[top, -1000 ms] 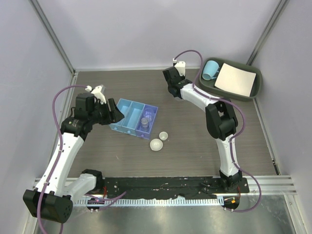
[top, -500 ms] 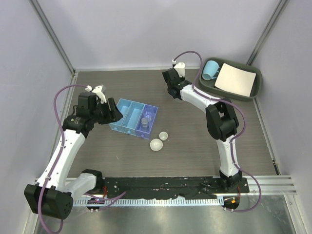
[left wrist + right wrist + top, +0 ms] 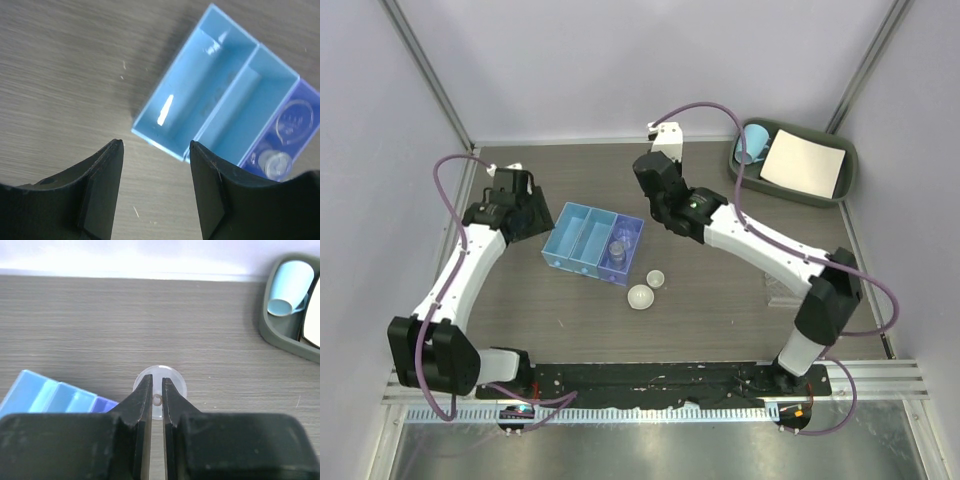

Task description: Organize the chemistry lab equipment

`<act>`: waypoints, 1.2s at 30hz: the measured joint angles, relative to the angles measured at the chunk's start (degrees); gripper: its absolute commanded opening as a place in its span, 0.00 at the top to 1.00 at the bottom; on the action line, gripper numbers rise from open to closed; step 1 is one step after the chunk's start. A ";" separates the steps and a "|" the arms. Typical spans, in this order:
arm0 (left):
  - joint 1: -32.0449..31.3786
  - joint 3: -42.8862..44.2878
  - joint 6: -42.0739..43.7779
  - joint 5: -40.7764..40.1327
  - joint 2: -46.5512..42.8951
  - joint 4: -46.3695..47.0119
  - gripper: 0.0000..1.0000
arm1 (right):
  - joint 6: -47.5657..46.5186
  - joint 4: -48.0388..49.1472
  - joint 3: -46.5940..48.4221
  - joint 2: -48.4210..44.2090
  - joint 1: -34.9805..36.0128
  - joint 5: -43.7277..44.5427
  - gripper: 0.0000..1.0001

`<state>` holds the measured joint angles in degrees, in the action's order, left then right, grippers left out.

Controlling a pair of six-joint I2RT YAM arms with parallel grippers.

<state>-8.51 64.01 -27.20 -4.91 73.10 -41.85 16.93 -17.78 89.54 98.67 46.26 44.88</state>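
Observation:
A light-blue divided tray (image 3: pixel 582 237) lies left of centre; its right compartment holds small clear beakers (image 3: pixel 618 250), which also show in the left wrist view (image 3: pixel 295 117). Two white round dishes (image 3: pixel 655 278) (image 3: pixel 640 297) sit in front of it. My right gripper (image 3: pixel 157 385) is shut on the stem of a clear funnel (image 3: pixel 176 384), above the table just right of the tray's back corner (image 3: pixel 658 205). My left gripper (image 3: pixel 155 150) is open and empty, just off the tray's left end (image 3: pixel 535 215). No blue-capped tubes are in view.
A dark green tray (image 3: pixel 790 195) at the back right holds a light-blue mug (image 3: pixel 752 143) and a white paper sheet (image 3: pixel 805 163). A faint clear shape, maybe the tube rack (image 3: pixel 780 290), stands near the right arm's elbow. Walls close the back and sides.
My right arm has swung from the back near the green tray forward and left, to beside the blue tray. My left gripper has pulled back and left, away from the tray.

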 measured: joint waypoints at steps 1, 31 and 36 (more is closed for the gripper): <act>0.04 1.42 -0.39 -1.64 1.14 -0.48 0.41 | -0.26 -0.04 -0.04 -1.79 1.38 0.46 0.99; 4.20 17.73 -4.87 -5.35 35.28 1.70 0.45 | 4.37 -16.94 -6.93 -26.32 22.08 6.91 0.99; 4.00 14.38 -4.70 -2.93 35.28 3.98 0.50 | 5.07 -17.75 -7.04 -25.53 22.58 6.73 0.99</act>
<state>-4.51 78.39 -31.90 -7.84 108.38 -37.87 22.00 -35.53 82.50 73.14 68.84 51.62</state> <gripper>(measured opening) 0.518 0.139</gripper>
